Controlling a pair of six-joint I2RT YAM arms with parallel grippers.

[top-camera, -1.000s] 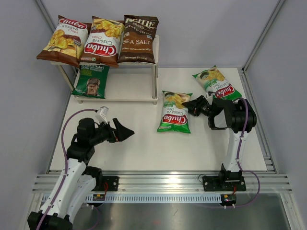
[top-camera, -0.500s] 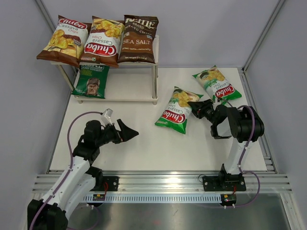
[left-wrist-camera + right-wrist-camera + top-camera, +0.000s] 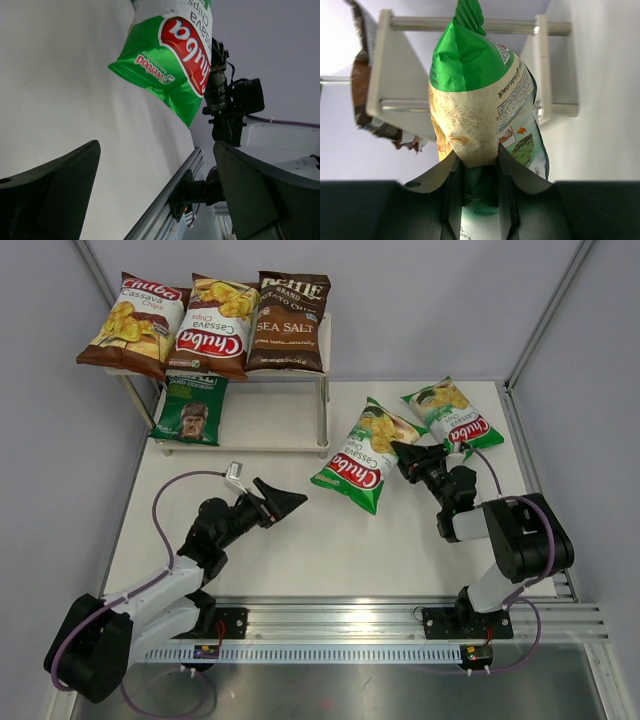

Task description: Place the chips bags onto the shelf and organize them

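On the right side of the counter (image 3: 300, 540), the right arm folds up from its base at the near edge, elbow bulging outward, with the forearm angled back toward the far left. The right end effector (image 3: 404, 454) is pinched narrow on the right side edge of a green Chuba bag (image 3: 360, 455). In the right wrist view the two fingers (image 3: 506, 165) clamp the side edge and the bag (image 3: 480, 100) stands out ahead of them toward the shelf (image 3: 385, 75). This bag sits tilted, its bottom end pointing near-left; the left wrist view (image 3: 170, 55) shows it raised off the counter (cannot tell whether any corner touches). The left arm lies low and stretched from its near-left base, pointing right and slightly away. The left end effector (image 3: 290, 498) is spread wide, holding nothing, well apart from the held bag. A second green Chuba bag (image 3: 452, 415) lies flat at the far right. The shelf (image 3: 322, 390) stands far left: two brown Chuba bags (image 3: 132, 325) and the Kettle Sea Salt bag (image 3: 290, 322) sit side by side on the top board, and the dark green bag with a face (image 3: 190, 410) sits on the lower board at its left end. The counter is matte white, with grey walls (image 3: 420, 300) around it and a metal rail (image 3: 330, 625) along the near edge.
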